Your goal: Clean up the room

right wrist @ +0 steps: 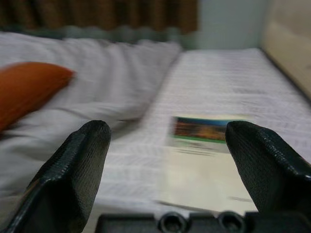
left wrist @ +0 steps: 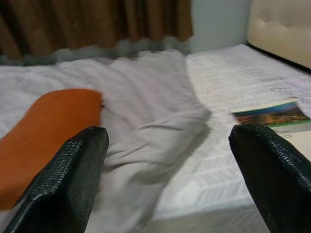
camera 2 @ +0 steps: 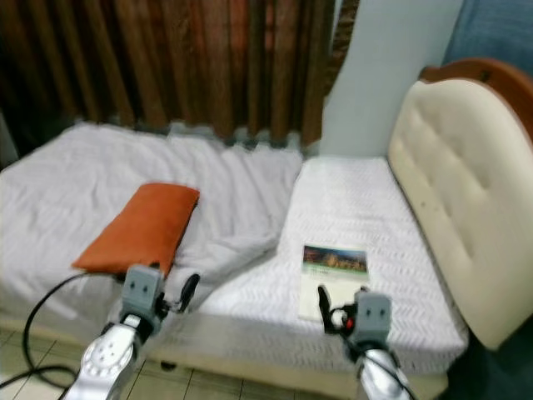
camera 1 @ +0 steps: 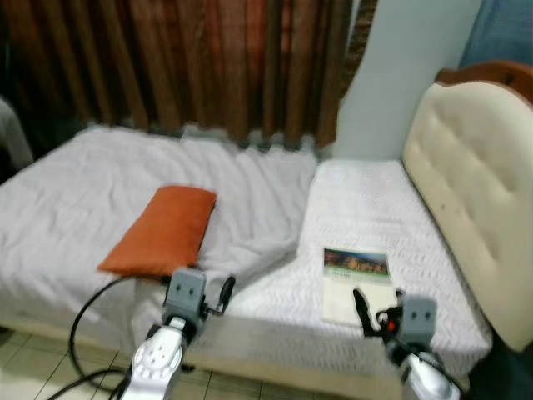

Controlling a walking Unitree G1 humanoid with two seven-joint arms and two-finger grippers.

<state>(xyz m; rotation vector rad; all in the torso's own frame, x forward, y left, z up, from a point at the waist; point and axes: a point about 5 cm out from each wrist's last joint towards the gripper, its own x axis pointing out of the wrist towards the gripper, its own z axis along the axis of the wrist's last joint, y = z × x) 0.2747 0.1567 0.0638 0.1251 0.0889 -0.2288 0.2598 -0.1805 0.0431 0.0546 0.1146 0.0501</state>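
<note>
An orange pillow (camera 1: 162,229) lies on the left half of a bed (camera 1: 100,175) covered with a white sheet. A book with a landscape photo on its cover (camera 1: 358,283) lies flat near the bed's front edge on the right. My left gripper (camera 1: 218,293) is held low at the front edge, just right of the pillow's near end, and its fingers (left wrist: 73,179) stand wide open. My right gripper (camera 1: 371,312) hovers at the book's near edge, open with nothing between its fingers (right wrist: 77,170). The book (right wrist: 206,155) lies straight ahead of it.
A rumpled fold of sheet (camera 1: 250,242) lies between pillow and book. A padded cream headboard (camera 1: 475,167) stands at the right and brown curtains (camera 1: 208,58) hang behind the bed. A black cable (camera 1: 83,317) loops down over tiled floor (camera 1: 33,358).
</note>
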